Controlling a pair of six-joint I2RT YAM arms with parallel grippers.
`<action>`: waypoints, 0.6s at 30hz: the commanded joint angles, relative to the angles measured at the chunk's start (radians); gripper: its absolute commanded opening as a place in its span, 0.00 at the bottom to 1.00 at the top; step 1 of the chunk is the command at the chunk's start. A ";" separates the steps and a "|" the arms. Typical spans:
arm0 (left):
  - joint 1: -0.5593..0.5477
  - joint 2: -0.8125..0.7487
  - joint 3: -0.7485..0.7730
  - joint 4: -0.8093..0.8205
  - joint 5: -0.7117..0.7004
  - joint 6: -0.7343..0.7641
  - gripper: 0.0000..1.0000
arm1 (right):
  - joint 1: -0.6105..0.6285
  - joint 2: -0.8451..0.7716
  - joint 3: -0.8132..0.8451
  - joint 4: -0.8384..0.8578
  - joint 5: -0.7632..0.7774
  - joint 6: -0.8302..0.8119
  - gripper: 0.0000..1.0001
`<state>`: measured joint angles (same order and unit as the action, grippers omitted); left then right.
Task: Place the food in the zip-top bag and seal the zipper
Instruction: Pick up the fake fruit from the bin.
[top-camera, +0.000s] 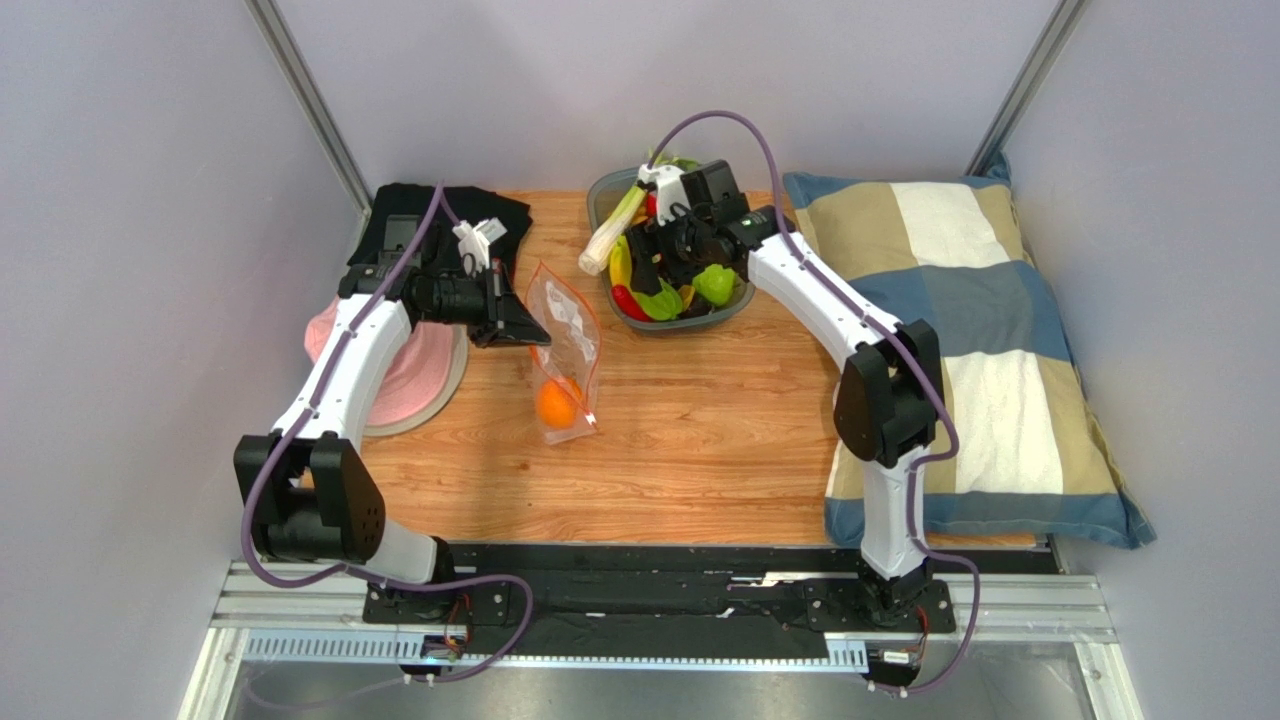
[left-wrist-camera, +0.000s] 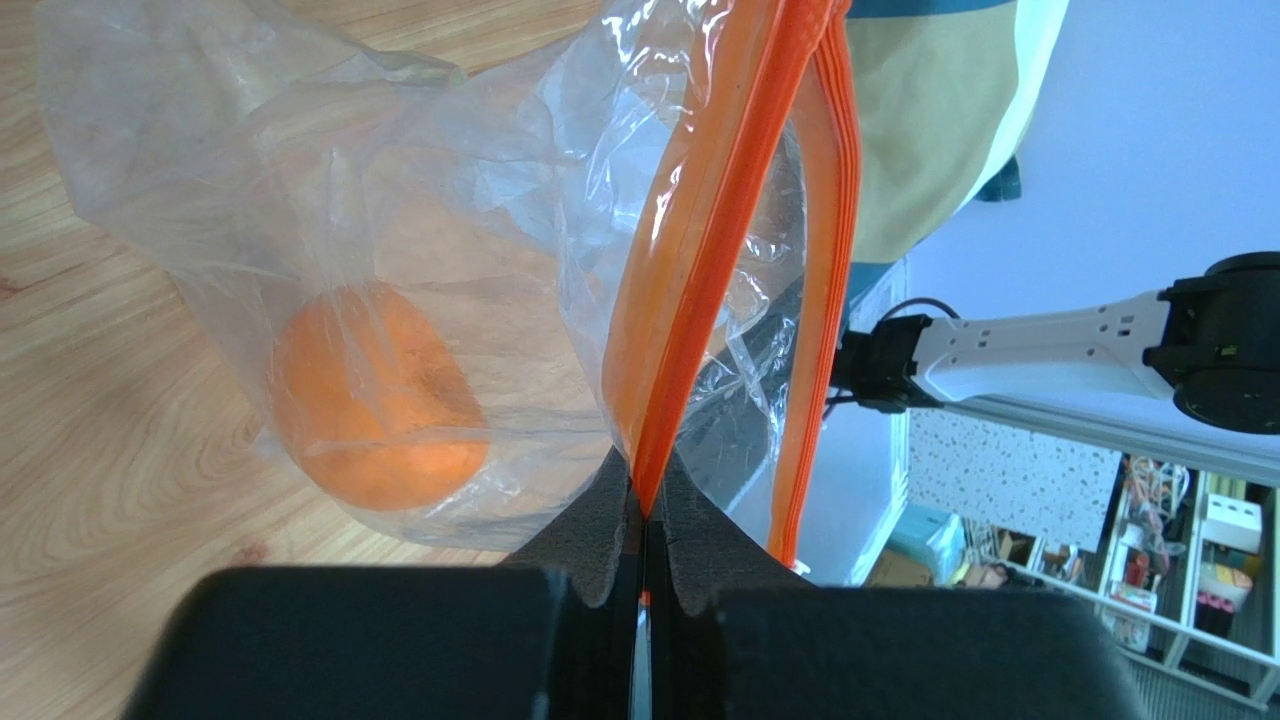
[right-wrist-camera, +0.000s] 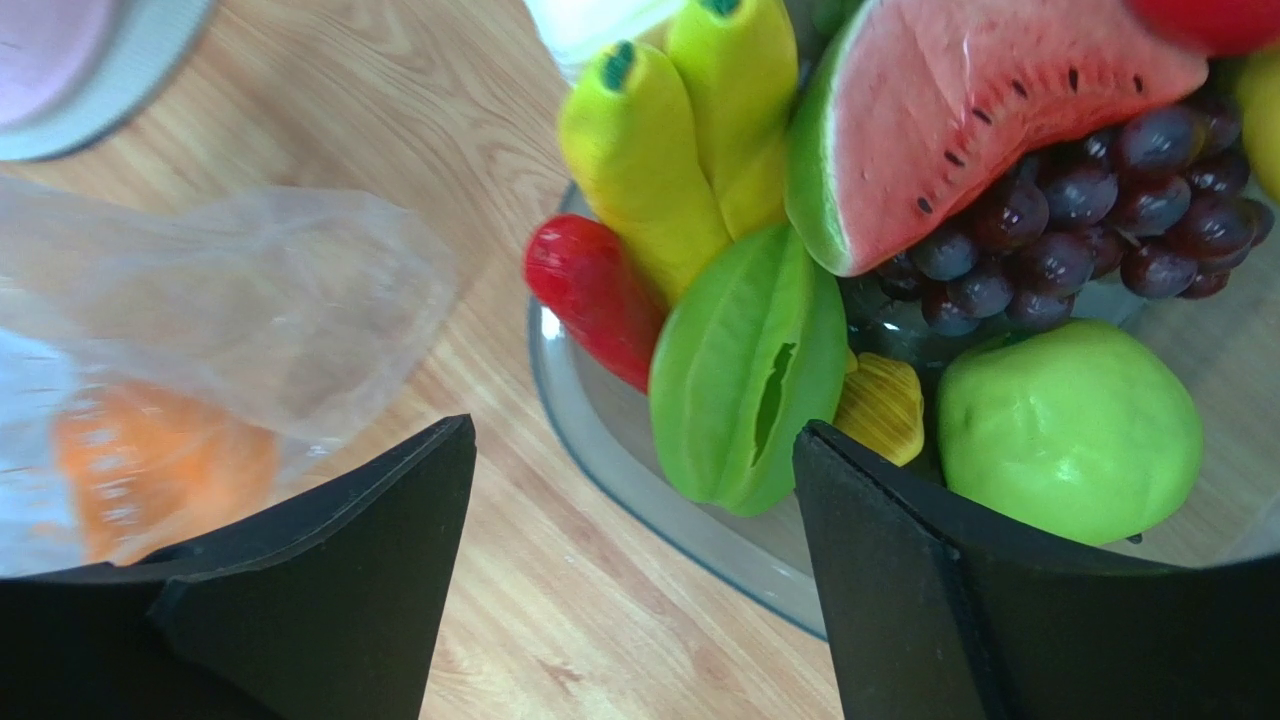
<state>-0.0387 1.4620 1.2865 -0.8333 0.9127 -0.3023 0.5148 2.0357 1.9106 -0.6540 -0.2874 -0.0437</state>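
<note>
My left gripper (top-camera: 519, 320) (left-wrist-camera: 649, 510) is shut on the orange-red zipper (left-wrist-camera: 706, 240) and holds the clear zip-top bag (top-camera: 565, 353) up by its rim. The orange (top-camera: 559, 402) (left-wrist-camera: 376, 398) lies inside the bag. My right gripper (top-camera: 661, 278) (right-wrist-camera: 631, 450) is open and empty above the near rim of the grey tray (top-camera: 609, 192) (right-wrist-camera: 631, 450). In the tray lie the banana (right-wrist-camera: 676, 135), green starfruit (right-wrist-camera: 744, 368), watermelon slice (right-wrist-camera: 962, 105) and green apple (right-wrist-camera: 1070, 432). The bag also shows at the left of the right wrist view (right-wrist-camera: 226, 300).
The tray also holds purple grapes (right-wrist-camera: 1082, 210), a red pepper (right-wrist-camera: 594, 293) and a leek (top-camera: 613, 228). A plaid pillow (top-camera: 977, 345) lies at the right. A pink plate (top-camera: 413, 375) and black cloth (top-camera: 451, 210) are at the left.
</note>
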 joint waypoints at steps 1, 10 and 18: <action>0.017 -0.003 0.043 -0.018 0.003 0.032 0.00 | 0.005 0.037 0.044 0.016 0.079 -0.054 0.80; 0.019 0.009 0.043 -0.023 0.003 0.037 0.00 | 0.002 0.145 0.079 0.022 0.090 -0.073 0.72; 0.019 0.015 0.048 -0.024 0.005 0.040 0.00 | -0.004 0.175 0.073 0.024 0.102 -0.087 0.64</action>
<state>-0.0280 1.4761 1.2972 -0.8532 0.9070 -0.2859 0.5148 2.2044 1.9442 -0.6540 -0.2020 -0.1078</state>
